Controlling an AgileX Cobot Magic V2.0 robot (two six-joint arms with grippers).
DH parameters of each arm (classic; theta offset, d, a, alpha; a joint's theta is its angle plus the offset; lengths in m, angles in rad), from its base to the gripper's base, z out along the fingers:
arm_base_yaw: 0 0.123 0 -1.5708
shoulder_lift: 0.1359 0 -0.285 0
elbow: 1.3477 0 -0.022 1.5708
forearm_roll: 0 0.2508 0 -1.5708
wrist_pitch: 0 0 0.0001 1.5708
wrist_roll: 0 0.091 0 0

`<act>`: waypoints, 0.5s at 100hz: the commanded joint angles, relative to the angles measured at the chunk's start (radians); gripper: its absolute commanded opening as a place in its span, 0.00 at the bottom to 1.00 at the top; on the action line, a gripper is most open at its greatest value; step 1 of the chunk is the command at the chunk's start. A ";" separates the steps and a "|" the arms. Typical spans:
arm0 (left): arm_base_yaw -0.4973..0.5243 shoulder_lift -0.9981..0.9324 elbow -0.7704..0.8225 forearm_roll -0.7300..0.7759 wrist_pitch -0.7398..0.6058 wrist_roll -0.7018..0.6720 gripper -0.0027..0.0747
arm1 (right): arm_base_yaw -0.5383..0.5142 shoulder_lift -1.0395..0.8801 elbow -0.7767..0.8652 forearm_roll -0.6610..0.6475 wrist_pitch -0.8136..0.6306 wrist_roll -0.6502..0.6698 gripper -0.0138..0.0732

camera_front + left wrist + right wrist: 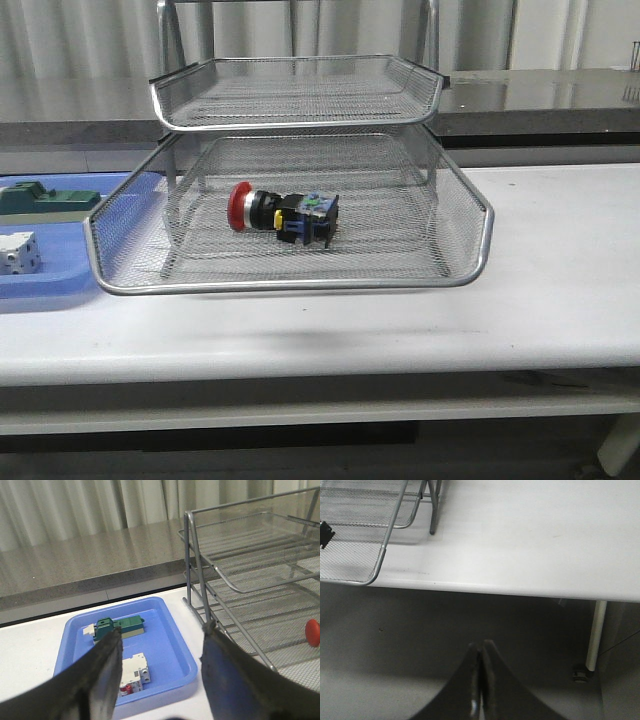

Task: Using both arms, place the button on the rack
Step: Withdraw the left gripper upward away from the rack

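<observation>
The button (285, 213) lies on its side in the lowest tier of the rack (300, 285), red head toward the blue tray (60, 290) — which sits just beside the rack on the worktop (560, 300), holding a green block (120, 627) and a white block (132, 672). The left hand (160, 680) hangs half open and empty above the tray; the right hand (481, 680) is closed on nothing, off the worktop's front edge.
</observation>
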 commanded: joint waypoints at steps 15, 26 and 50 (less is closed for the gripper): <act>0.000 -0.033 0.000 -0.028 -0.095 -0.012 0.48 | -0.002 0.006 -0.029 -0.012 -0.058 -0.006 0.08; 0.000 -0.033 0.000 -0.030 -0.095 -0.012 0.42 | -0.002 0.006 -0.029 -0.012 -0.058 -0.006 0.08; 0.000 -0.033 0.000 -0.030 -0.095 -0.012 0.05 | -0.002 0.006 -0.029 -0.012 -0.058 -0.006 0.08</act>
